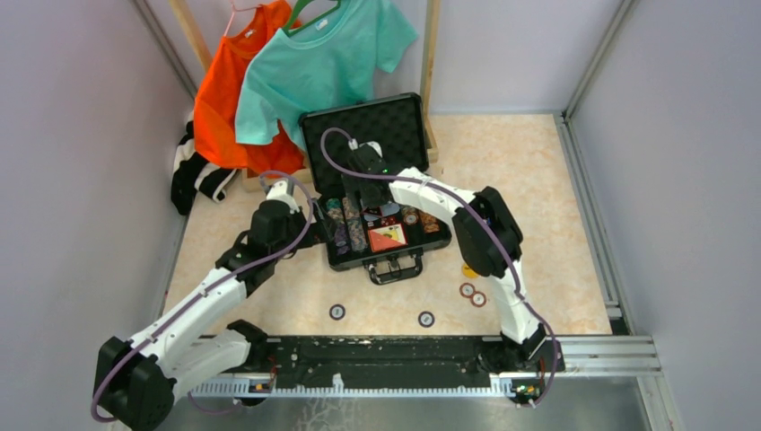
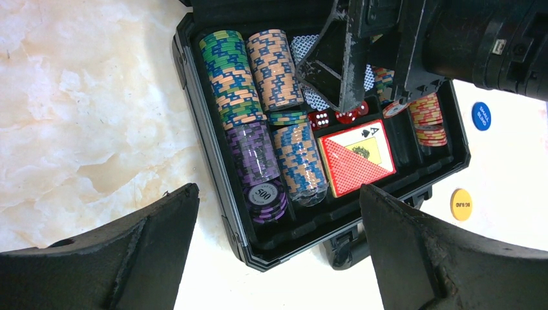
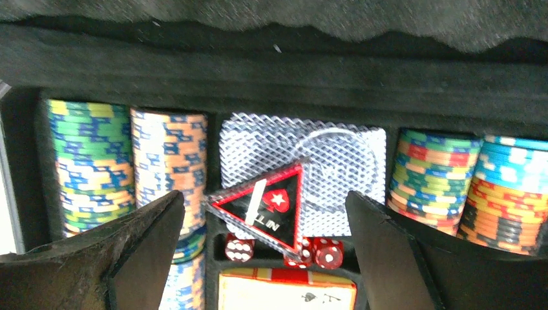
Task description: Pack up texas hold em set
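Right gripper (image 3: 262, 203): spread wide, empty, over the middle of the briefcase (image 2: 208, 152).
Left gripper (image 2: 278, 194): spread wide, empty, by the briefcase's left side.
Set: poker chips (image 2: 232, 77), card box (image 2: 355, 158) and dice (image 3: 239, 248) inside the briefcase; loose chips (image 1: 336, 312) in front of it.
Trouble: the triangle tile (image 3: 271, 216) leans crooked and may block the lid (image 1: 363, 126).
Table (image 1: 556, 197): pale, marble-look.
Room: grey walls (image 1: 81, 135); shirts (image 1: 314, 63) behind the briefcase.
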`<action>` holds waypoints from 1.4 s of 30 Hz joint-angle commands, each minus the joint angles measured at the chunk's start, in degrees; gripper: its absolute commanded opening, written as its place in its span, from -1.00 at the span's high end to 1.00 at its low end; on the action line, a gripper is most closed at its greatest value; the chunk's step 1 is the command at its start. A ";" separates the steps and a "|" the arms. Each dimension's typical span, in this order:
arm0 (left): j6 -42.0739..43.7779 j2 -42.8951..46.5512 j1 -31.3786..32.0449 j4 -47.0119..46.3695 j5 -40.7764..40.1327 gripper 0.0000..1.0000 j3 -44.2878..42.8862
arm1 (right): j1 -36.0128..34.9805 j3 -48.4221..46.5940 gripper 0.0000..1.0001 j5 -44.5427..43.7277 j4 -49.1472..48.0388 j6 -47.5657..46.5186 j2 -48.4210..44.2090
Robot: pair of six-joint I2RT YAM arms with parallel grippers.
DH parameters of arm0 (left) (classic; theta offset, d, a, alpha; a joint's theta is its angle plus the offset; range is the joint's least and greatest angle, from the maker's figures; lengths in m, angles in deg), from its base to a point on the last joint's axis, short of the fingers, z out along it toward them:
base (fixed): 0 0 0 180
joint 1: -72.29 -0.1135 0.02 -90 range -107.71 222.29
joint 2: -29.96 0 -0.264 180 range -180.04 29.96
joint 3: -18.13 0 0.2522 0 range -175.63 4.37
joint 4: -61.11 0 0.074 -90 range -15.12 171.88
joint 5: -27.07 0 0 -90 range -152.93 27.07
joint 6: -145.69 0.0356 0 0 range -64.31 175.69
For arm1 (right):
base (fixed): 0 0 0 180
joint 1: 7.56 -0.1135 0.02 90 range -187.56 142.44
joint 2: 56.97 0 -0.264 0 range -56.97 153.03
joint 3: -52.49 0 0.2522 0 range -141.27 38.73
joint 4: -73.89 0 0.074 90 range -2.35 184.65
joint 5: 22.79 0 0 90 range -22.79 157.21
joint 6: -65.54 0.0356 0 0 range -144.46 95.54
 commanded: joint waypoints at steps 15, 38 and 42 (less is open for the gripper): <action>0.55 -3.11 -0.19 -5.00 2.19 -0.98 0.83 | 13.93 33.28 -0.87 -9.27 -8.11 3.15 -37.89; 3.82 -2.46 -0.23 -11.47 -0.63 -0.97 5.83 | 32.88 45.88 -0.86 -2.55 -11.86 5.09 -33.66; 3.75 -3.08 -0.22 -11.46 -0.33 -0.97 5.66 | 34.83 45.41 -0.85 -1.96 -12.33 5.00 -31.77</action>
